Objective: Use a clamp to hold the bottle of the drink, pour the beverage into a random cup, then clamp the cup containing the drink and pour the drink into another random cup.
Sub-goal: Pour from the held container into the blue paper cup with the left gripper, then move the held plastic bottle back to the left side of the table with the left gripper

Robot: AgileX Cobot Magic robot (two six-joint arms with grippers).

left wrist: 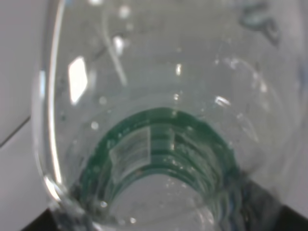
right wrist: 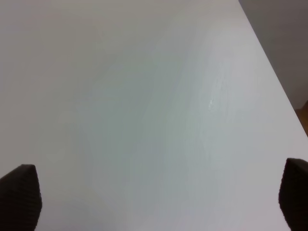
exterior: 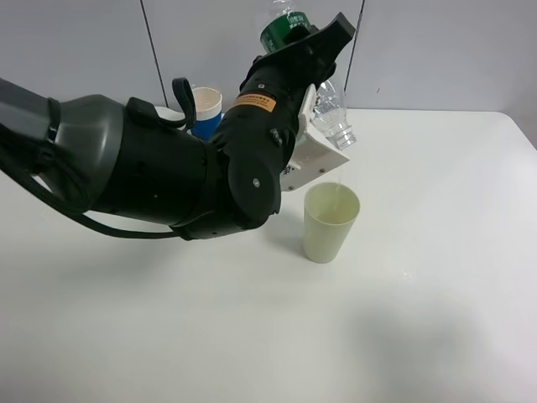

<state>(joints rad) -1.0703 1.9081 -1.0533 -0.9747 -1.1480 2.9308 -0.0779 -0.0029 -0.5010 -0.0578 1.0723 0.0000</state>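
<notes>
Quick headcount. Cups: two, one pale green cup (exterior: 329, 227) out in the open on the worktop (exterior: 436, 252) and one blue-and-white cup (exterior: 206, 109) half hidden behind the arm (exterior: 151, 168). Bottles: just one, a clear bottle (exterior: 334, 113) with one green label (exterior: 275, 34). One thin stream of drink (exterior: 340, 189). Arms in the high view: one, big and black. Tools: two total. The left tool (exterior: 317, 84) shows in the high view, and the right tool (right wrist: 156, 197) only shows as two dark fingertips (right wrist: 19, 192) in its own wrist view. One white worktop.
</notes>
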